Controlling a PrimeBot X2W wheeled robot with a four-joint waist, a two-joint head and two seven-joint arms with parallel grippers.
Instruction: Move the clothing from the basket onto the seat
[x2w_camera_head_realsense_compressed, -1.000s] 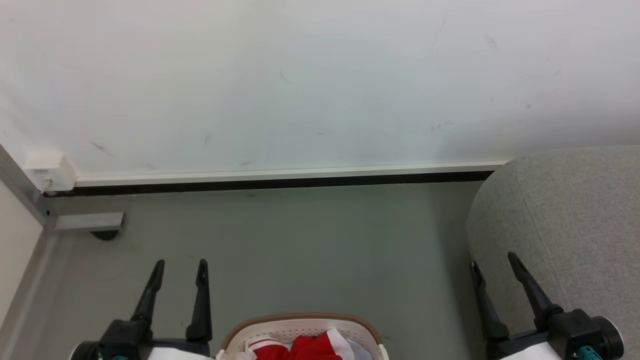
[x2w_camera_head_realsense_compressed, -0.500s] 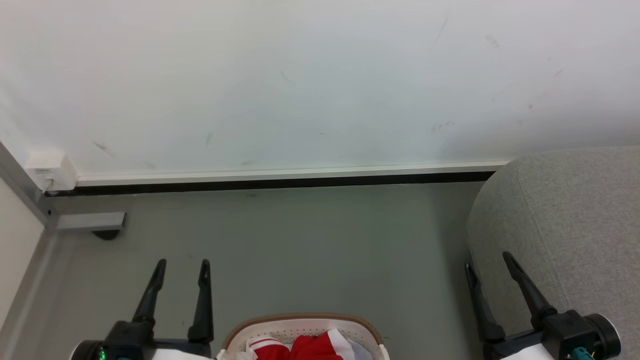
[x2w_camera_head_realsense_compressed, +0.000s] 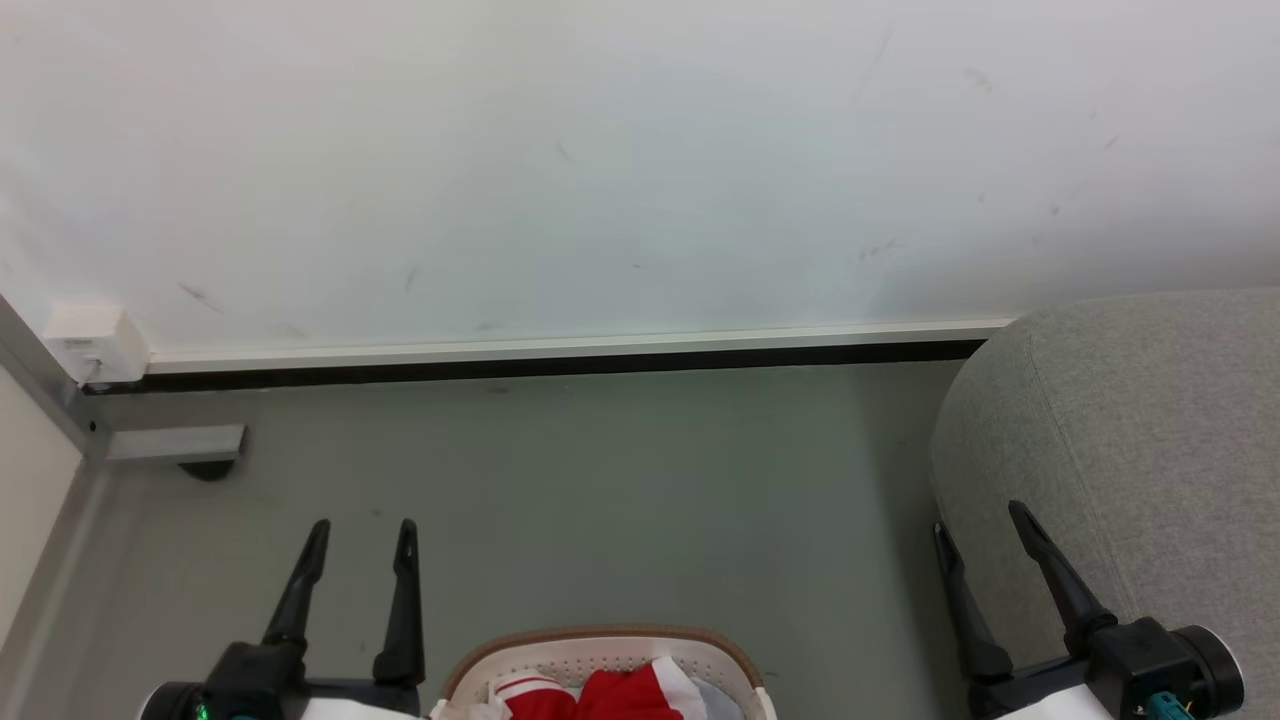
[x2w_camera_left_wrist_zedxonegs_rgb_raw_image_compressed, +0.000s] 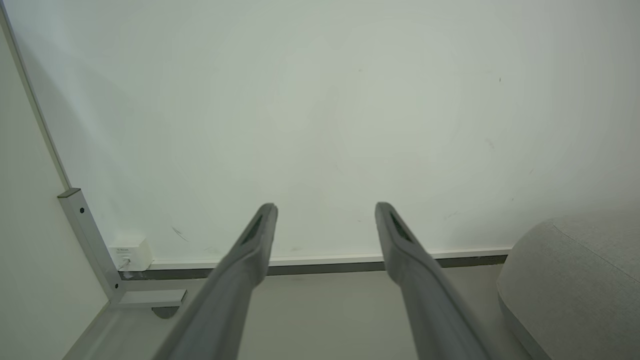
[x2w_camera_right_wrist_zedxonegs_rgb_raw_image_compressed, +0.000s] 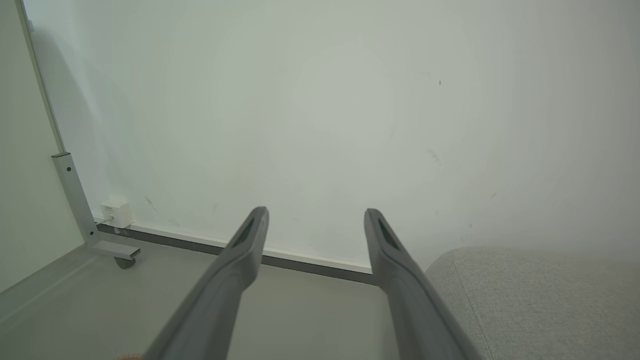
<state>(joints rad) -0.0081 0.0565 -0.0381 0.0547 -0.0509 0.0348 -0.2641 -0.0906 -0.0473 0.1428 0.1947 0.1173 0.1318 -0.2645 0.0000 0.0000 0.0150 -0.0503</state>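
I log red, white-trimmed soft clothing (x2w_camera_head_realsense_compressed: 620, 695) heaped in the white perforated brown-rimmed plastic basket (x2w_camera_head_realsense_compressed: 600, 637), low between my two spread, empty grippers: left gripper (x2w_camera_head_realsense_compressed: 362, 527) nearer it, right gripper (x2w_camera_head_realsense_compressed: 979, 519) just beside the big grey woven-fabric seat (x2w_camera_head_realsense_compressed: 1150, 420).

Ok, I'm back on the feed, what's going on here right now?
Nothing has been picked up yet. The left gripper and the right gripper are both open and empty, held out above the grey floor and pointing towards the white wall. The red clothing lies in the basket, which sits at the bottom edge of the head view between the two arms. The seat is on the robot's right, beside the right gripper.
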